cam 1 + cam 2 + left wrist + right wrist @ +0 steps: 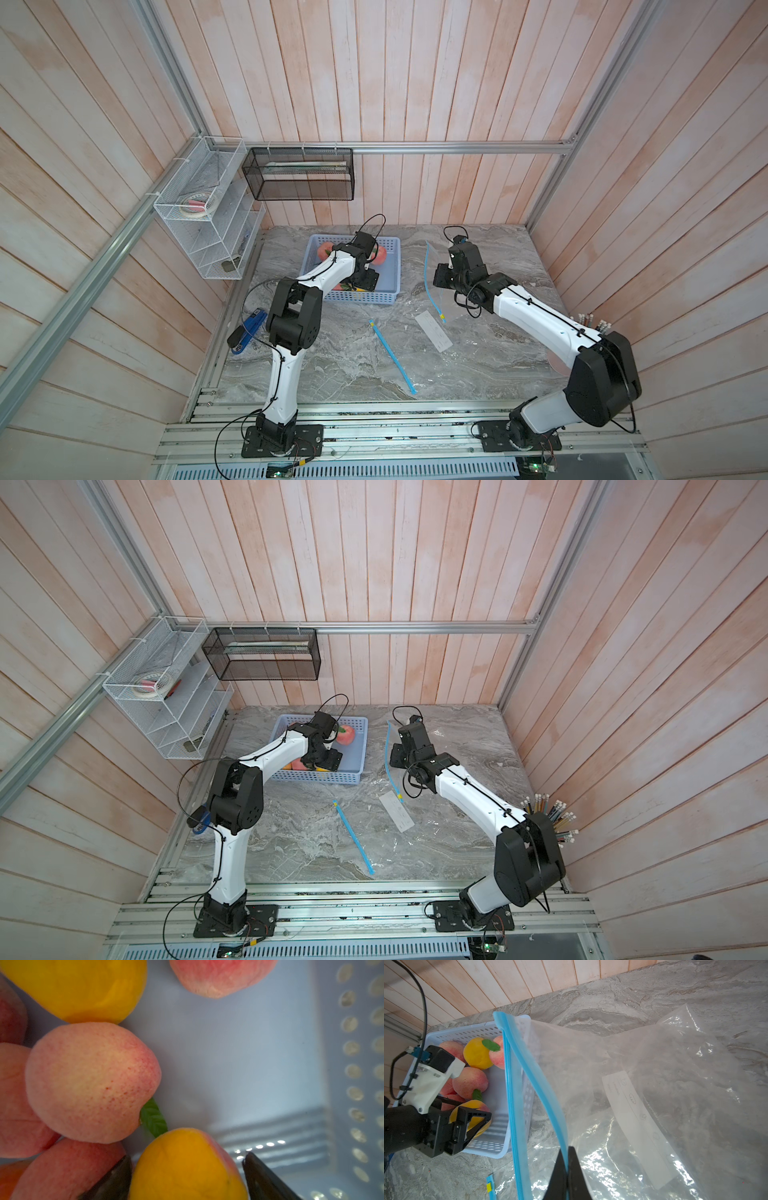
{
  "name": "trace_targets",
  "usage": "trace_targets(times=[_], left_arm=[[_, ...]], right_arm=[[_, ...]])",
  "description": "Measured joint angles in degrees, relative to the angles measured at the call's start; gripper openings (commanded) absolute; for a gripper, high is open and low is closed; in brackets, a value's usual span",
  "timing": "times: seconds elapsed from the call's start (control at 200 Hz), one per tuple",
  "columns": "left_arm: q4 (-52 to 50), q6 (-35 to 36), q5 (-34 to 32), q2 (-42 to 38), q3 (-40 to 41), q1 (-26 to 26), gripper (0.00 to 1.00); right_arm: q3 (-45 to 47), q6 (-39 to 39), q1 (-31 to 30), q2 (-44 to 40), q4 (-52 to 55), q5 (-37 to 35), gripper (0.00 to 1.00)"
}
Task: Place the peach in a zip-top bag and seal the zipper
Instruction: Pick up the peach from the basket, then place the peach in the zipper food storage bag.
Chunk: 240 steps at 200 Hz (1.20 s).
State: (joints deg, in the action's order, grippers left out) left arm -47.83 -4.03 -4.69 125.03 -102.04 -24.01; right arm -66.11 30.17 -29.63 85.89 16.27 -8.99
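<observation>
Where the peach is sitting: a round yellow-orange peach (pixel 187 1167) with a red blush is lying inside a pale blue perforated plastic basket (pixel 357 297), close to its front wall and touching a green leaf (pixel 153 1120).
Basket contents: several fuzzy pink peaches (pixel 91 1082) and another yellow fruit (pixel 83 987) are crowding together beside it.
Left gripper: the left gripper (pixel 187 1156) is reaching down into the basket with its black fingers (pixel 261 1178) spread wide, straddling the yellow-orange peach; one finger is sitting against the fruit and the opposite tip is showing a sliver of gap.
Right gripper: the right gripper (pixel 566 1157) is pressing its fingers together, pinching one blue zipper strip (pixel 542 1093) of a clear plastic zip-top bag (pixel 654 1064).
Bag: its mouth is gaping, the pinched strip standing apart from its partner strip (pixel 512 1105), and the opening is facing the basket just beside it; the rest is slumping in crinkles on the grey marble-patterned table (pixel 332 365).
Label: a white write-on panel (pixel 633 1122) is showing on the bag's side.
Elsewhere on the table: a second blue-edged clear bag (pixel 392 357) is lying flat, nearer the arm bases.
</observation>
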Motion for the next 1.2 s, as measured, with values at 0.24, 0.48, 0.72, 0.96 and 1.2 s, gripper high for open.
trace_targets(times=[0.24,0.48,0.72,0.96,1.2], left_arm=[[0.1,-0.1,0.3,0.0,0.0,-0.1,0.68],[3.5,-2.7,2.6,-6.0,3.7,-0.2,0.63],[12.7,-7.1,4.0,-22.3,11.3,-0.2,0.61],[24.6,-14.2,10.8,-37.1,23.7,-0.2,0.59],[41.3,-26.1,21.3,-50.4,37.9,-0.2,0.57]], right_arm=[[0.7,0.2,0.0,-0.8,0.0,0.1,0.0],[1.1,0.8,0.1,-2.3,-0.4,1.2,0.0],[2.3,1.7,0.2,-4.4,-1.4,2.9,0.0],[2.3,2.6,0.5,-5.1,-1.9,7.0,0.0],[2.3,4.2,0.5,-5.7,-3.2,13.4,0.0]])
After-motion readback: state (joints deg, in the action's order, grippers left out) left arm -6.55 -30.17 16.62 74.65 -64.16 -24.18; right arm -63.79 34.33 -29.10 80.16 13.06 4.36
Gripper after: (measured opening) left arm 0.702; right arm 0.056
